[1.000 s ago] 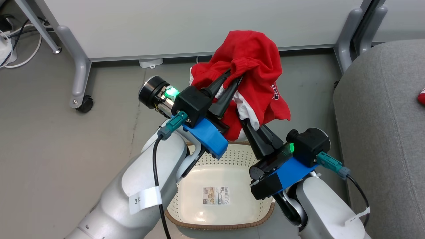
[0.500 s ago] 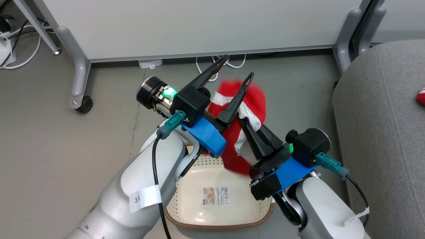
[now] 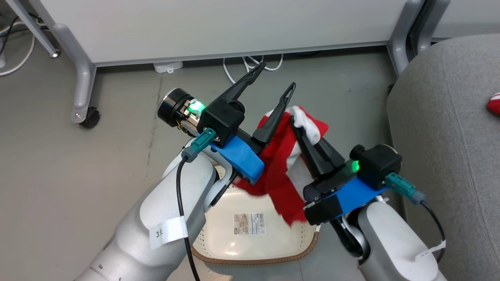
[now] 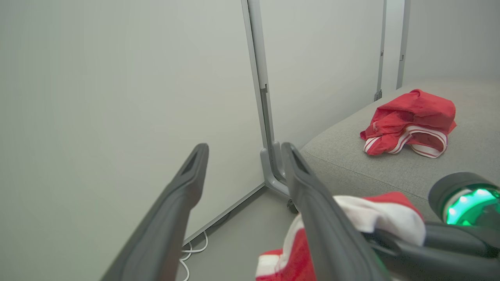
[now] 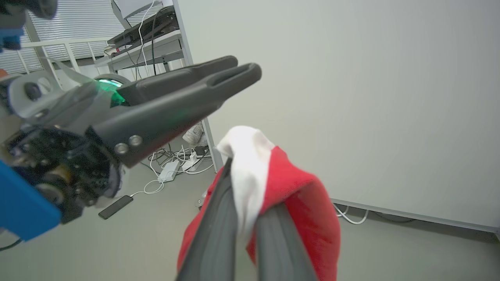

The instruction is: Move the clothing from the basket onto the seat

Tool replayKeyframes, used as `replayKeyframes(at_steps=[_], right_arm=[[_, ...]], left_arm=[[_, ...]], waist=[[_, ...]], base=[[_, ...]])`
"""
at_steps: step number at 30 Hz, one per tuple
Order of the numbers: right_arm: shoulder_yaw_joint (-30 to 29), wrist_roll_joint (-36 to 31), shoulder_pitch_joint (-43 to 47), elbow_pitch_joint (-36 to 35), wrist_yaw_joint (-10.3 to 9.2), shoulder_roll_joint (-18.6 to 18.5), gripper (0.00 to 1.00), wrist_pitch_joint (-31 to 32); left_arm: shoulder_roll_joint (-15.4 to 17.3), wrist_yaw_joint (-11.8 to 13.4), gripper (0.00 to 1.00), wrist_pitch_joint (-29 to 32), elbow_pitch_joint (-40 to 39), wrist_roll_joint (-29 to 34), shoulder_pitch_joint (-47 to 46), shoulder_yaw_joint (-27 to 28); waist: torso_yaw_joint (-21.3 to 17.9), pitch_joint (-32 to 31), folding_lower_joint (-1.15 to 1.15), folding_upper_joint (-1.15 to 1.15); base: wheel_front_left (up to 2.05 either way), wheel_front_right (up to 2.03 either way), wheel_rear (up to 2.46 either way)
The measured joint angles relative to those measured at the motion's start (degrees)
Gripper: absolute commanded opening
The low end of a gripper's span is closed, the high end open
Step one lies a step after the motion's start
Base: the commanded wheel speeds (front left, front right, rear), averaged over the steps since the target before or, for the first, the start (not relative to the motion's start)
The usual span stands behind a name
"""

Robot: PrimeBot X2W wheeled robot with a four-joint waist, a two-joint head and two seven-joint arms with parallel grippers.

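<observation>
The red garment point(image 3: 281, 171) is held by its white-trimmed edge alone in the closed fingers of the right gripper point(image 3: 299, 127), hanging over the basket point(image 3: 254, 259). The fingers of the left gripper point(image 3: 277, 75) stand wide and empty. A slip short of the seat point(image 3: 441, 117), or snagging on the left fingers, is judged possible.

We read one mark with any certainty: a white tag point(image 3: 168, 233) wrapped around the cable along the left forearm point(image 3: 156, 207) carries a "3", followed by a small sign we cannot make out. On the floor of the basket point(image 3: 254, 260) we see a sticker point(image 3: 249, 224) with a barcode and a pale picture, its print too small for us to read. Any writing on a second white tag point(image 3: 429, 251), on the cable along the right forearm point(image 3: 390, 242), is also too small to read.
</observation>
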Motion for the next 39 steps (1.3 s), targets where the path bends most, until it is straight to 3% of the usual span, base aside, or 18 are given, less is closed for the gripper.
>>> replayKeyframes(at_steps=[13, 39], right_arm=[[-10.4, -2.5, -1.4, -2.1, 0.00, 0.0, 0.00, 0.0], [-25.7, -4.4, 5.7, -9.1, 0.00, -0.1, 0.00, 0.0]], left_arm=[[0.8, 0.0, 1.00, 0.0, -0.1, 0.3, -0.1, -1.2], [3.1, 0.0, 1.00, -0.1, 0.0, -0.2, -0.1, -10.5]], waist=[[-4.7, 3.8, 0.00, 0.00], [-20.0, 8.9, 0.00, 0.00]], base=[[0.00, 0.00, 0.00], [0.00, 0.00, 0.00]])
